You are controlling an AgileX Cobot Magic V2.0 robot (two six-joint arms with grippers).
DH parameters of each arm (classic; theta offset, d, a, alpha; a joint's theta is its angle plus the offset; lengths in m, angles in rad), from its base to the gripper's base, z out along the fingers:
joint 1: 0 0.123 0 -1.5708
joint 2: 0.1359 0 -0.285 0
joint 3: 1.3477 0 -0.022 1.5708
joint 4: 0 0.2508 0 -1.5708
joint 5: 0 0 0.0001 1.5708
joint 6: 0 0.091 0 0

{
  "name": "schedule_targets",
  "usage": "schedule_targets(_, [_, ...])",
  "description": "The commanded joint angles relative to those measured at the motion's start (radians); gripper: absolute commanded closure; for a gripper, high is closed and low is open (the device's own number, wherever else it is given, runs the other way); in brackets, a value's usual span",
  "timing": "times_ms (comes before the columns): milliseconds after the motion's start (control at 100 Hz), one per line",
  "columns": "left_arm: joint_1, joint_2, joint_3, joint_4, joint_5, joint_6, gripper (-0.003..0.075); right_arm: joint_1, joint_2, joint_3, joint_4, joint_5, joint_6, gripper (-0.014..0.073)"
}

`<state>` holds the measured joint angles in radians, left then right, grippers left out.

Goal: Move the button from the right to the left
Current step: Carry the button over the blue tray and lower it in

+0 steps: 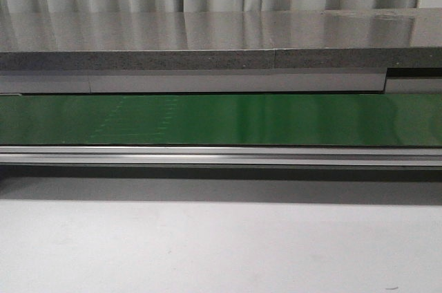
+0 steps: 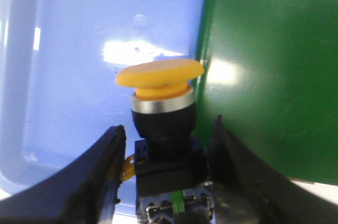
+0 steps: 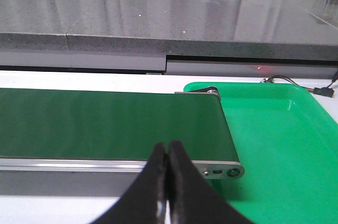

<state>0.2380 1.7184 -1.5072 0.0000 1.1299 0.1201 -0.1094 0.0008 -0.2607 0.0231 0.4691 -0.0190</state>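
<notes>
The left gripper (image 2: 166,182) has the button (image 2: 161,129) clamped between its two black fingers (image 2: 100,182), pinching the black boxy body low down, with the orange-yellow cap sticking up clear above the fingertips. A silver ring sits just under the cap and there's a little green mark on the lower part of the body. The button looks upright in the grip, maybe tilted a hair, but the left wrist view is soft so I wouldn't swear to it.

Behind the button is a pale blue tray (image 2: 79,49), and the end of the green belt (image 2: 264,76) runs right beside it. The cap overlaps the belt's edge in the picture, but I can't tell whether the button is resting on anything or held in the air.

The right gripper (image 3: 168,182) is closed all the way, fingers pressed together with nothing between them. It sits near the front rail of the belt (image 3: 105,123), close to the belt's end roller, with a bright green tray (image 3: 285,139) just past that end.

From the front, neither arm shows. The belt (image 1: 221,119) stretches across the whole width, a silver rail (image 1: 221,155) along its near edge, a grey stone counter (image 1: 221,37) behind, and white tabletop (image 1: 221,244) in front.
</notes>
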Motion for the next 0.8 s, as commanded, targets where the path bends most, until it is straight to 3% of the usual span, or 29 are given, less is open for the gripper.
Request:
schedule_targets(0, [0.040, -0.052, -0.027, 0.000, -0.022, 0.068, 0.0499, 0.003, 0.011, -0.023, -0.010, -0.087, -0.001, 0.0661])
schedule_targets(260, [0.112, 0.013, -0.027, 0.000, -0.072, 0.114, 0.0499, 0.003, 0.011, -0.023, -0.010, -0.087, -0.001, 0.0661])
schedule_targets(490, [0.117, 0.099, -0.027, 0.000, -0.125, 0.217, 0.0499, 0.003, 0.011, -0.023, -0.010, -0.087, -0.001, 0.0661])
schedule_targets(790, [0.115, 0.181, -0.027, -0.007, -0.149, 0.219, 0.0499, 0.003, 0.011, -0.023, -0.010, -0.087, -0.001, 0.0661])
